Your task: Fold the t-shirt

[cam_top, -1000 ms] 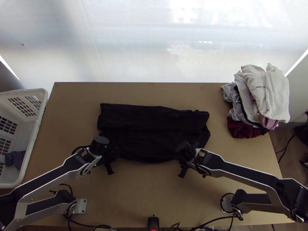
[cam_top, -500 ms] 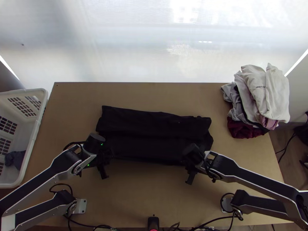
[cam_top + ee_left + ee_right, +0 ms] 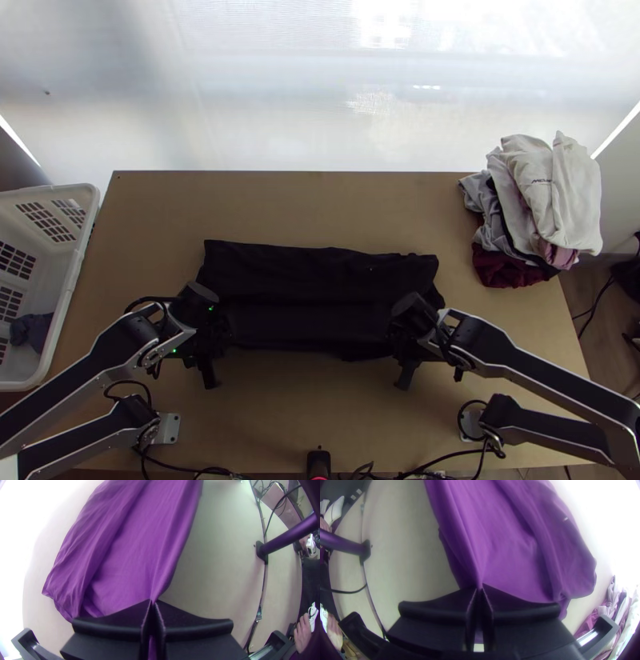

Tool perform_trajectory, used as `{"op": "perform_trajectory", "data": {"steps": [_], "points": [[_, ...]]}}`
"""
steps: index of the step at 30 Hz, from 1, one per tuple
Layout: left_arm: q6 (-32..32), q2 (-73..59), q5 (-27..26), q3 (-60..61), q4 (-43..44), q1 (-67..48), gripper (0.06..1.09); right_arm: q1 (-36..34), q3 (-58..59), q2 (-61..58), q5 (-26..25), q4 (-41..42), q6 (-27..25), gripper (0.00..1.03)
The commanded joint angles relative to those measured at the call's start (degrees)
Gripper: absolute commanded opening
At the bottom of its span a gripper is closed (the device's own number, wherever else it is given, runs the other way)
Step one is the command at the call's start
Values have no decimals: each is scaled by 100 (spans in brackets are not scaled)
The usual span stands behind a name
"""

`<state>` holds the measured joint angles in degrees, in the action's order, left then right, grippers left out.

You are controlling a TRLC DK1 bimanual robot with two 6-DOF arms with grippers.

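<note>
Clamping shirt (image 3: 320, 276) by side facing near edge of desk (image 3: 304, 416) with left pincer (image 3: 153, 602) and right pincer (image 3: 479, 587). Looks partly folded; needs final folding, release.

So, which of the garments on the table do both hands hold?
The black t-shirt: the left hand and right hand pinch its near edge, while the other garments are piled at the far right.

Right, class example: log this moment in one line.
t-shirt: wide band on table | left pincer: shut on its near edge | right pincer: shut on same edge
</note>
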<state>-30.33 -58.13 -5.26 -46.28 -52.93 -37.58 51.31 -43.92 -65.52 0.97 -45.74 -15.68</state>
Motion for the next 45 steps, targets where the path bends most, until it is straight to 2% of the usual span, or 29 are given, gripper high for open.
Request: {"op": "perform_trajectory", "data": {"steps": [1, 5, 13, 23, 35, 45], "points": [[53, -665, -371, -742, 169, 498, 11, -578, -829, -154, 263, -67, -14, 3], [27, -1526, -942, -1691, -25, 1201, 11, -974, -1312, -506, 623, -58, -14, 3], [-738, -2765, -1012, -2254, 213, 2053, 11, -1607, -1497, -1209, 1054, 56, -357, 3], [-1599, -3653, -995, -2394, 547, 2660, 11, -2441, -1514, -2167, 1274, 118, -1174, 3], [-1731, -4435, -916, -3168, 643, 2695, 12, -2723, -2077, -2923, 1300, -32, -1587, 3], [-1722, -4760, -881, -3212, 801, 2598, 13, -3180, -2718, -3652, 1327, -41, -1613, 3]]}}
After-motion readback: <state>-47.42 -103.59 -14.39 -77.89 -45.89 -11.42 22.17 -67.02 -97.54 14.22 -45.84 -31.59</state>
